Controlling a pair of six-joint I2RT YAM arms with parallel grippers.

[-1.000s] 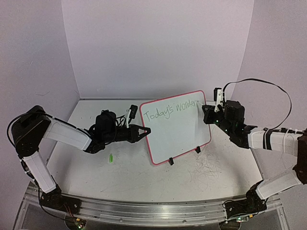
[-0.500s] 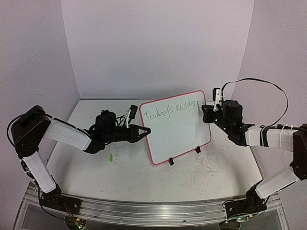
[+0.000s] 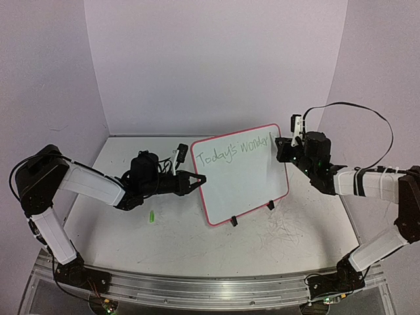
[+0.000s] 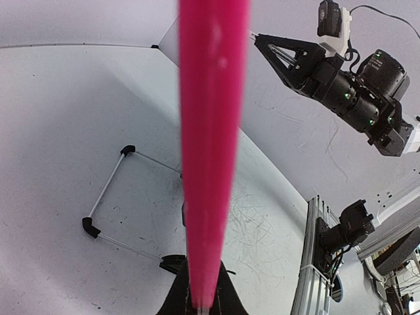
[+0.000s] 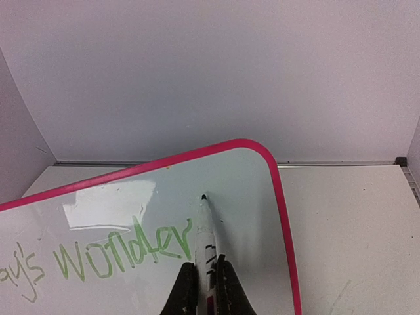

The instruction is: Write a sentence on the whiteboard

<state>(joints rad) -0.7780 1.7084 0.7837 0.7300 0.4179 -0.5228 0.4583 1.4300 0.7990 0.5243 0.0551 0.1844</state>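
Beside the whiteboard [image 3: 244, 190], right gripper [image 3: 279, 150] reaches leftward

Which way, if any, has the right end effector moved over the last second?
Yes. In the top view the right end effector has crept up-frame, toward the top right corner of the whiteboard, which stays put.

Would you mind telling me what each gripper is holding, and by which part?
The left gripper clamps the whiteboard by its left rim; right gripper grips the marker by its barrel.
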